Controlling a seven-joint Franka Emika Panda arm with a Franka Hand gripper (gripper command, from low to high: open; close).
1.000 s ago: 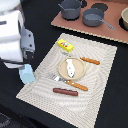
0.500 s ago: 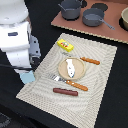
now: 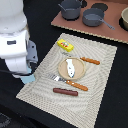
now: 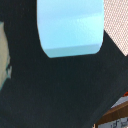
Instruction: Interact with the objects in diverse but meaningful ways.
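The pale blue cup [image 3: 28, 78] sits at the beige mat's [image 3: 100, 85] corner on the exterior view's left, right under my gripper [image 3: 25, 73]. The white arm hides the fingers, so I cannot tell whether they are open or hold the cup. In the wrist view the cup [image 4: 70, 27] fills the upper part over black table; no fingers show. The dark red-brown sausage [image 3: 65, 92] lies near the mat's front edge. The yellow packet [image 3: 65, 45] lies at the mat's far side. A small white oblong piece [image 3: 70, 67] lies on a tan plate [image 3: 62, 71].
An orange-handled fork [image 3: 70, 82] lies just in front of the plate, and an orange-handled knife [image 3: 90, 61] lies behind the plate towards the exterior view's right. Grey pots [image 3: 70, 9] [image 3: 95, 19] stand on a brown board [image 3: 117, 32] at the back. Black table surrounds the mat.
The arm has shifted slightly down and toward the exterior view's right, closer over the blue cup. The things on the mat have not moved.
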